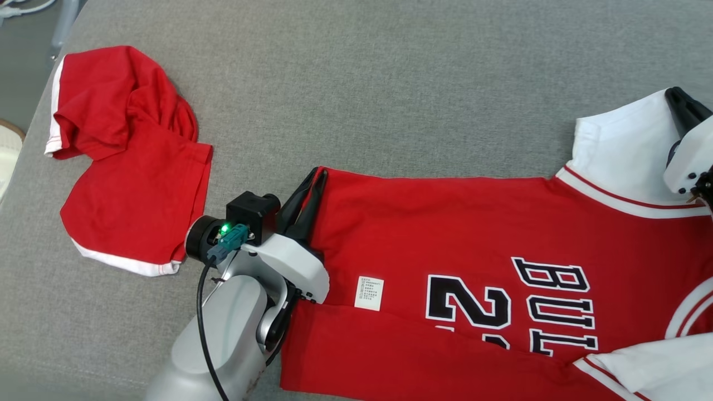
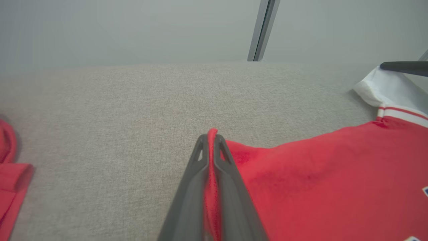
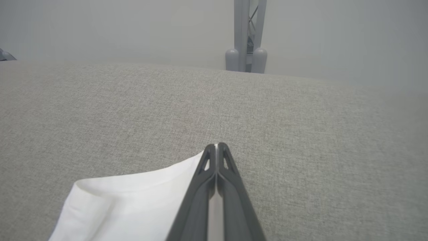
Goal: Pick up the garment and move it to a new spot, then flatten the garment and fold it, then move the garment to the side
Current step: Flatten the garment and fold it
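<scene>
The garment [image 1: 445,223] is a red jersey with white sleeves and black lettering, spread across the grey cloth-covered table. My left gripper [image 1: 317,175] is shut on the jersey's red hem corner at its far left; the left wrist view shows red cloth [image 2: 211,157] pinched between the two dark fingers [image 2: 197,174]. At the right edge, my right gripper [image 1: 677,97] is shut on the white sleeve [image 1: 624,150]. The right wrist view has a thin white edge [image 3: 150,197] caught between its closed fingers [image 3: 230,180].
A second red garment with white trim [image 1: 131,161] lies crumpled at the table's left. The table's left edge [image 1: 33,117] runs close to it. Bare grey cloth [image 1: 390,83] stretches behind the jersey. A metal post [image 3: 246,36] stands beyond the far edge.
</scene>
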Available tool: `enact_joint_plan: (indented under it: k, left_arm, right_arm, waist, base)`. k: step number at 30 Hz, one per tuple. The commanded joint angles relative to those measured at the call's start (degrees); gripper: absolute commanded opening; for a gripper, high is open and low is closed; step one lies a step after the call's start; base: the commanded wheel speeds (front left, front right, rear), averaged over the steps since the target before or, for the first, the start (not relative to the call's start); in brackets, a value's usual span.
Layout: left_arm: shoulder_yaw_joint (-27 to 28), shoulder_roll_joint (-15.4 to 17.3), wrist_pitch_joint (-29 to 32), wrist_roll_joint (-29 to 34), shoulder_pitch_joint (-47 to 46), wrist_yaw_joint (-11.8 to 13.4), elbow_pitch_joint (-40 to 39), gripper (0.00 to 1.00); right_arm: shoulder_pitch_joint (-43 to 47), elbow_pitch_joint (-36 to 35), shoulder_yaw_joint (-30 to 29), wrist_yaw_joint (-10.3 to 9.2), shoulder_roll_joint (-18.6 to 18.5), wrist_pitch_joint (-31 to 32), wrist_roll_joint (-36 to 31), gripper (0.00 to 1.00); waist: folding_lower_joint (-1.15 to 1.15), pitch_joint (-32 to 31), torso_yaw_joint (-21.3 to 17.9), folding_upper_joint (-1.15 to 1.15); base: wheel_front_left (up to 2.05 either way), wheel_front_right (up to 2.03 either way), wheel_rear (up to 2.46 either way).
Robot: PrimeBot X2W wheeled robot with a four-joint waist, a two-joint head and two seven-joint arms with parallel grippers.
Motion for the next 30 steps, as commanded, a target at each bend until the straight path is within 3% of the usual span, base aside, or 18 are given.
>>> enact_joint_plan:
  k: [1,12,30]
  left_arm:
    - [0.5,0.6,-0.3,-0.4,0.3,0.4,0.1,0.00]
    - [1.8,1.9,-0.2,0.2,2.3,0.6,0.2,0.00]
    - [2.1,4.8,0.1,-0.7,5.9,1.0,-0.2,0.00]
  right_arm:
    - [0.8,-0.4,0.7,-0.02,-0.4,-1.0,0.6,0.00]
    - [3.7,-4.1,7.1,-0.02,-1.6,-4.6,4.7,0.00]
    - [11.2,-11.5,12.4,-0.02,-4.1,-9.7,12.7,0.00]
  waist:
    - [0.00,-0.9,-0.8,0.00]
    - [0.00,-4.7,-4.7,0.00]
    - [0.00,-11.1,-8.5,0.00]
  base:
    - [0.00,0.00,0.00]
    - [0.00,0.00,0.00]
    - [0.00,0.00,0.00]
